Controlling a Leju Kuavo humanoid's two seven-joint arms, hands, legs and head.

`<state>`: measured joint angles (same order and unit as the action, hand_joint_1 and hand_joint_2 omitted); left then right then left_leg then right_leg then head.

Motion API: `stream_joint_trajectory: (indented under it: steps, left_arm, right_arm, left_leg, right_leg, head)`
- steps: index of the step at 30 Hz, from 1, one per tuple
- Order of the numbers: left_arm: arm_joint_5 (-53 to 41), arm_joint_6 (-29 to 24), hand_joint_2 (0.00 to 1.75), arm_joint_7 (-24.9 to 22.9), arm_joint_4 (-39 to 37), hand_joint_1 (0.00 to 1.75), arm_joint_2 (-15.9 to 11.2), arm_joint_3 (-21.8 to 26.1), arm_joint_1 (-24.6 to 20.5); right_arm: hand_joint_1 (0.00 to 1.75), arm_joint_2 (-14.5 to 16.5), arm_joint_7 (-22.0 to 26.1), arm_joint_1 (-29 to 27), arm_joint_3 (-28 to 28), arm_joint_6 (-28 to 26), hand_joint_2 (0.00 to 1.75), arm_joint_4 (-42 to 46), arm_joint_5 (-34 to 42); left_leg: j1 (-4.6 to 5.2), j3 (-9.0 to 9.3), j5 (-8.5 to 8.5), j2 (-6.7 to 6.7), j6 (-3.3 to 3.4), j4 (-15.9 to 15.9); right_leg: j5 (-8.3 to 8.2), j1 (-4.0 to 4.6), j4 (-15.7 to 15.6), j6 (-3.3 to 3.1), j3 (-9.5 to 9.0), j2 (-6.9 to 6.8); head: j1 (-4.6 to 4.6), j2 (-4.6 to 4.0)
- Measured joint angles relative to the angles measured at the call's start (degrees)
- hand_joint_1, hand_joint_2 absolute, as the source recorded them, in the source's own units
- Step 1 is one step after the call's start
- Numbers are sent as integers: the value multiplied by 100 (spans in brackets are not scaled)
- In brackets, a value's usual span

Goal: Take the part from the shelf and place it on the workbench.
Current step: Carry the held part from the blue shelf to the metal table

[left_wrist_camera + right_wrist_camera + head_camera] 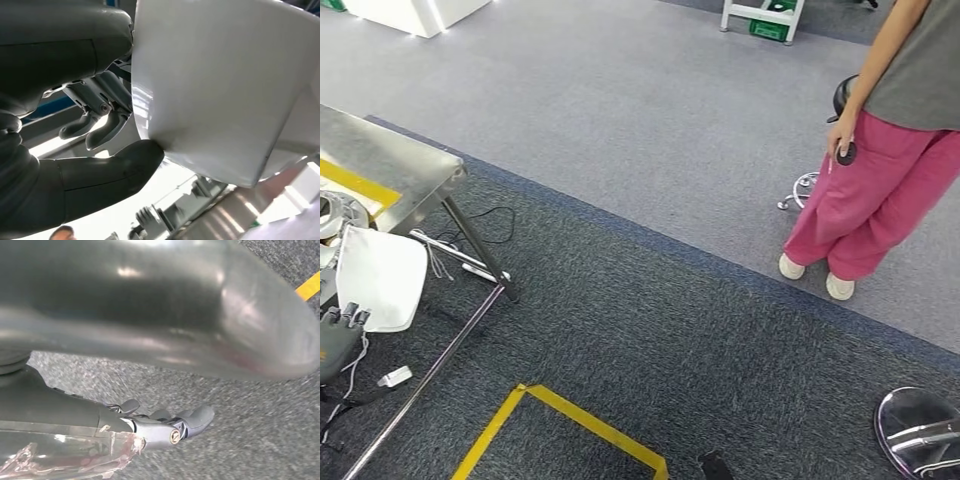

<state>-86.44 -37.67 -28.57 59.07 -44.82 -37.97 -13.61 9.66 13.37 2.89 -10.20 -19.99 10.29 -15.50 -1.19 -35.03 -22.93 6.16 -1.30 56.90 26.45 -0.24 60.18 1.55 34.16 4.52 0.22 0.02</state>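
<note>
Left hand (94, 150) grasps the white moulded part (226, 85), thumb beneath its rim and fingers (100, 127) curled behind; in the head view the part (380, 275) hangs just beside the steel workbench (388, 165), below its top; right hand (166, 427) lies extended, grasping nothing, over grey carpet (245, 440).

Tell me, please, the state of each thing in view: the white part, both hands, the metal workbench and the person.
white part: held by the left hand, at the workbench edge
left hand: grips the white part with thumb and fingers
right hand: holds nothing, fingers straight, over the carpet
workbench: standing, metal top bare at its near corner
person: standing on the grey floor, a small dark thing in hand
</note>
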Motion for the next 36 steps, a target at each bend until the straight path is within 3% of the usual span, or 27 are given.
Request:
stream_joint_trajectory:
  steps: [1, 3, 5, 7, 9, 10, 11, 12, 14, 16, 18, 19, 21, 23, 24, 25, 26, 27, 29, 31, 33, 34, 36]
  left_arm:
    - [0, -3, 175, 3, -9, 175, -4, 11, 5]
    - [0, -6, 175, 6, -37, 175, -21, 30, 34]
    - [0, -6, 175, 10, -64, 175, -43, 51, 56]
    - [0, -6, 175, 23, -74, 175, -37, 73, 51]
    - [0, -6, 175, 46, -80, 175, -12, 85, 62]
    - [0, -6, 175, 56, -83, 175, -4, 86, 73]
    - [0, -6, 175, 65, -87, 175, -1, 89, 80]
    - [0, -6, 175, 71, -90, 175, -3, 95, 83]
    - [0, -6, 175, 76, -90, 175, -9, 117, 71]
    - [0, -6, 175, 80, -89, 175, -8, 140, 57]
    - [0, -3, 175, 81, -92, 175, -14, 155, 68]
    - [0, -1, 175, 81, -93, 175, -22, 163, 77]
    - [0, 1, 175, 81, -95, 175, -28, 181, 64]
    - [0, 2, 175, 81, -96, 175, -9, 190, 54]
    - [0, 3, 175, 81, -96, 175, 4, 190, 62]
    - [0, 4, 175, 81, -97, 175, 10, 190, 74]
    - [0, 5, 175, 81, -98, 175, 13, 190, 82]
    - [0, 5, 175, 81, -99, 175, 14, 190, 87]
    - [0, 11, 175, 81, -98, 175, 12, 192, 86]
    - [0, 19, 175, 80, -98, 175, 6, 196, 90]
    - [0, 21, 175, 79, -99, 175, -12, 199, 119]
    - [0, 21, 175, 79, -99, 175, -23, 200, 141]
    - [0, 22, 175, 79, -101, 175, -43, 204, 146]
  right_arm:
    - [0, 2, -2, 3, -1, 2, 0, 0, -1]
    - [0, 6, -3, 4, -1, 3, 0, 0, -2]
    - [0, 10, -3, 7, -2, 3, 0, 1, -4]
    - [0, 13, -10, 2, -3, 3, 0, 1, -8]
    - [0, 13, -20, -10, -3, 4, 0, 0, -11]
    - [0, 13, -22, -11, -3, 4, 0, 0, -14]
    - [0, 13, -23, -9, -3, 4, 0, 0, -16]
    - [0, 13, -23, -3, -3, 4, 0, 0, -18]
    - [0, 14, -23, 5, -4, 4, 0, 0, -22]
    - [0, 15, -25, 7, -4, 4, 0, 1, -27]
    - [0, 15, -27, 10, -4, 3, 0, 3, -31]
    - [0, 15, -27, 13, -4, 3, 0, 4, -31]
    - [0, 15, -26, 16, -5, 2, 0, 7, -32]
    - [0, 15, -29, 5, -5, 2, 0, 7, -32]
    - [0, 15, -31, -6, -5, 2, 0, 7, -31]
    - [0, 15, -33, -14, -5, 2, 0, 7, -31]
    - [0, 15, -34, -17, -5, 2, 0, 7, -31]
    - [0, 15, -34, -16, -5, 2, 0, 7, -31]
    - [0, 16, -33, -12, -5, 2, 0, 7, -31]
    - [0, 16, -32, -8, -5, 2, 0, 7, -31]
    - [0, 16, -32, -7, -4, 2, 0, 7, -31]
    - [0, 19, -31, -4, -3, 2, 0, 7, -31]
    - [0, 26, -26, 2, -3, 1, 0, 7, -31]
  left_leg:
    - [-8, -18, 16, 58, -39, -5]
    - [-31, -43, 45, 134, -106, -29]
    - [-14, -135, -75, -82, -150, 136]
    - [16, -418, -405, -415, -175, 733]
    - [18, -731, -670, -526, -188, 1413]
    - [18, -783, -669, -541, -188, 1537]
    - [19, -724, -566, -558, -184, 1443]
    - [24, -550, -387, -619, -175, 1135]
    - [65, -122, -101, -907, -138, 370]
    - [113, 67, -47, -1067, -71, -5]
    - [117, 65, -54, -931, 2, -43]
    - [103, 71, -46, -856, 31, -54]
    - [60, 86, -24, -710, 94, -73]
    - [44, 78, -20, -563, 130, -74]
    - [41, 73, -18, -481, 136, -73]
    - [37, 71, -18, -398, 136, -72]
    - [31, 72, -16, -310, 131, -70]
    - [20, 76, -14, -222, 121, -67]
    - [3, 65, -18, -53, 70, -42]
    - [-14, 19, 1, 95, -10, -25]
    - [-43, -21, 50, 234, -90, -51]
    - [-46, -38, 50, 199, -122, -50]
    - [-20, -176, -111, -107, -163, 206]
  right_leg:
    - [2, -1, -71, -18, -43, 42]
    - [-21, 15, -90, -86, -58, -89]
    - [-45, 12, -125, -163, -68, -223]
    - [-52, 24, -145, -216, -70, -369]
    - [-40, 41, -146, -242, -69, -533]
    - [-32, 47, -146, -249, -71, -615]
    - [-25, 50, -146, -250, -76, -695]
    - [-15, 52, -146, -243, -86, -771]
    - [16, 80, -136, -205, -115, -898]
    - [50, 121, -137, -151, -148, -1019]
    - [83, 134, -155, -98, -188, -1158]
    - [121, 128, -130, -62, -193, -1131]
    - [341, 102, 226, 4, -53, -856]
    - [697, 77, 991, 40, 308, -547]
    - [815, 73, 1333, 47, 488, -492]
    - [824, 71, 1491, 49, 586, -472]
    - [721, 68, 1428, 47, 580, -458]
    - [530, 60, 1158, 45, 469, -419]
    - [157, 9, 357, 46, 108, -144]
    - [40, -21, -65, 27, -104, 64]
    - [39, -4, -85, -36, -130, -26]
    - [23, 0, -99, -76, -137, -99]
    - [-2, -5, -145, -158, -156, -251]
  head:
    - [-2, 0]
    - [-4, 0]
    - [-22, 1]
    - [-46, 1]
    - [-51, 1]
    - [-52, 1]
    - [-52, 1]
    - [-52, 1]
    - [-57, 1]
    - [-56, 1]
    - [-53, 1]
    - [-51, 1]
    - [-27, 1]
    - [1, 1]
    - [8, 1]
    - [8, 1]
    - [7, 1]
    - [7, 1]
    - [7, 1]
    - [4, 1]
    - [-1, 1]
    - [-3, 1]
    - [-38, 1]
